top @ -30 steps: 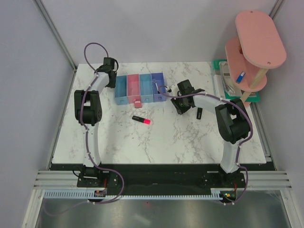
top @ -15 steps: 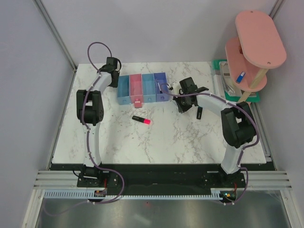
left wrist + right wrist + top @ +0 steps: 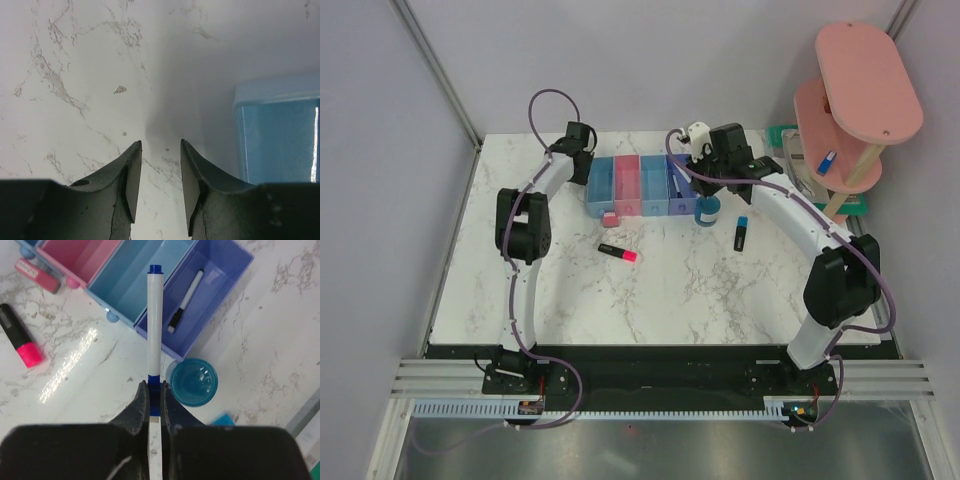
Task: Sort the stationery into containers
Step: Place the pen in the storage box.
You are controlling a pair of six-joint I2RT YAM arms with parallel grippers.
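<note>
My right gripper (image 3: pixel 155 390) is shut on the blue end of a white pen (image 3: pixel 154 320), held above the table in front of the containers. The pen points at the violet tray (image 3: pixel 227 260), where another pen (image 3: pixel 186 300) lies. The row (image 3: pixel 640 160) runs blue (image 3: pixel 145 275), pink (image 3: pixel 80 255), blue, violet. A round blue pot (image 3: pixel 194 382) stands just right of my fingertips. A pink eraser (image 3: pixel 611 218), a pink-ended highlighter (image 3: pixel 618 251) and a blue-ended highlighter (image 3: pixel 741 234) lie on the table. My left gripper (image 3: pixel 161 145) is open and empty, beside the leftmost blue tray (image 3: pixel 277 135).
A pink two-tier shelf (image 3: pixel 865 90) stands at the back right with a small blue item (image 3: pixel 827 160) on its lower tier. A green tray (image 3: pixel 785 140) lies under it. White marble table (image 3: pixel 650 300) between grey walls.
My right gripper shut on the pen and carried it up and back towards the violet tray, uncovering the blue pot. The left gripper and the row of trays moved to the right.
</note>
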